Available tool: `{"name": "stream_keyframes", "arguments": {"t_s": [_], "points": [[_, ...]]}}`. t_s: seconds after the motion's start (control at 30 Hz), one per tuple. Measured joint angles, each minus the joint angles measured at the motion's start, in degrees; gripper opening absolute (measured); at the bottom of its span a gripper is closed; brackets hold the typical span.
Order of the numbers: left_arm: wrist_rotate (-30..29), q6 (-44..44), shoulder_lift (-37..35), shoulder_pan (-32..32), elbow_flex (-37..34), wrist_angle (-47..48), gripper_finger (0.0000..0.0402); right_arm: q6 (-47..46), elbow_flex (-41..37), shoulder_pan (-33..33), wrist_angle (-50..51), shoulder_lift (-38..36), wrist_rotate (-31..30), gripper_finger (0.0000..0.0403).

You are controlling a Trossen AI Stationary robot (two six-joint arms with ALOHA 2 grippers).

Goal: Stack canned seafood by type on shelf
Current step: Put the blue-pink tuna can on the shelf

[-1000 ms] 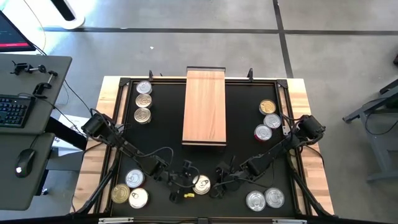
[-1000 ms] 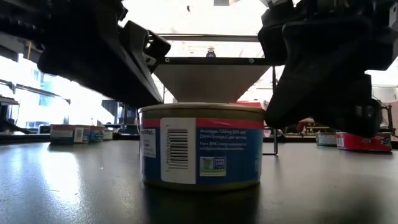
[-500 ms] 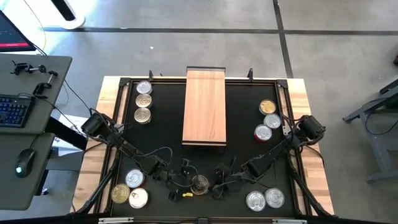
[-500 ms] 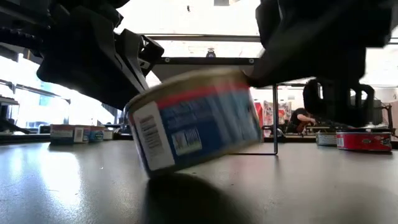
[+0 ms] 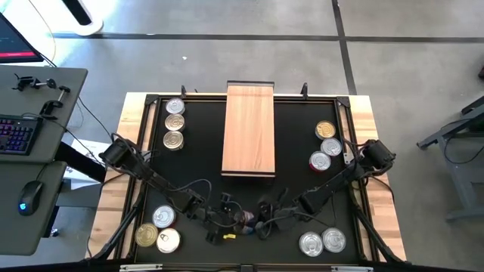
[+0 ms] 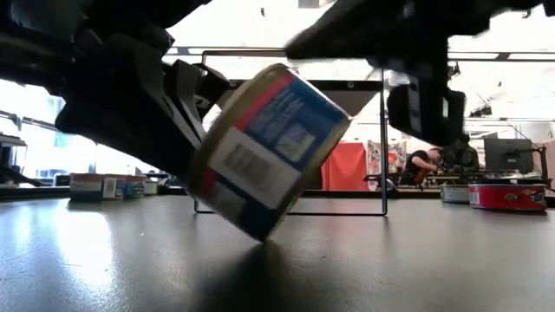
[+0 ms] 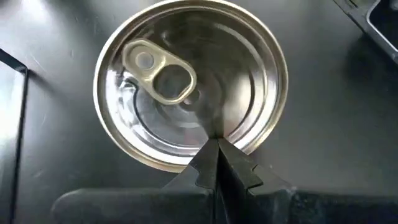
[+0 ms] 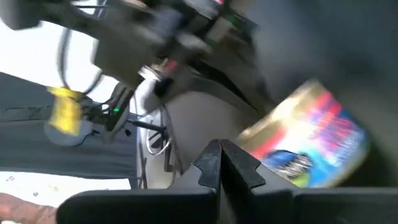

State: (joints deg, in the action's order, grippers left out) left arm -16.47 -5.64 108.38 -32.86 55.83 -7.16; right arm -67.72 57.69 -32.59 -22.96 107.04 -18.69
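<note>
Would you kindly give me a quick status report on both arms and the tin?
Both grippers shut, left, right, low at table's near edge. Blue-labelled tin tipped on edge between them, ungripped. Shelf bare; path to it open.

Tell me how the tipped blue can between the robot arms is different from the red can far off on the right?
The round blue-labelled tin with a barcode is tilted, balanced on its lower edge; the flat red-sided tin sits level on the black tabletop. The blue one is wedged between both arms; the red one stands beside other tins, untouched. Their label colours differ too. Both are short round seafood tins.
</note>
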Motion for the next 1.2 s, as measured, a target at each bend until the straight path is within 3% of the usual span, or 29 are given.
{"name": "stream_keyframes", "arguments": {"t_s": [0.43, 0.53, 0.83, 1.0, 1.2], "points": [[-0.4, -9.1, 5.7, -0.6, 0.1, -5.6, 0.0, 12.2, 9.8, 0.4, 8.8, -0.2, 2.8, 0.0], [-1.1, -9.3, 6.0, -0.9, 0.0, -8.4, 0.0, 11.6, 12.5, -0.5, 15.9, -0.5, 2.5, 0.0], [-2.2, -8.5, 5.8, -0.4, 0.0, -14.9, 0.0, 9.8, 26.4, -2.7, 50.9, -0.5, 2.3, 0.0], [-2.2, -5.3, 5.8, 1.4, 0.0, -18.7, 0.0, 8.7, 29.2, -3.5, 59.0, -0.5, -0.2, 0.0], [-1.2, -7.2, 5.8, 3.0, 0.4, -20.1, 0.0, 8.0, 29.2, -4.2, 60.3, -0.5, -0.5, 0.0]]}}
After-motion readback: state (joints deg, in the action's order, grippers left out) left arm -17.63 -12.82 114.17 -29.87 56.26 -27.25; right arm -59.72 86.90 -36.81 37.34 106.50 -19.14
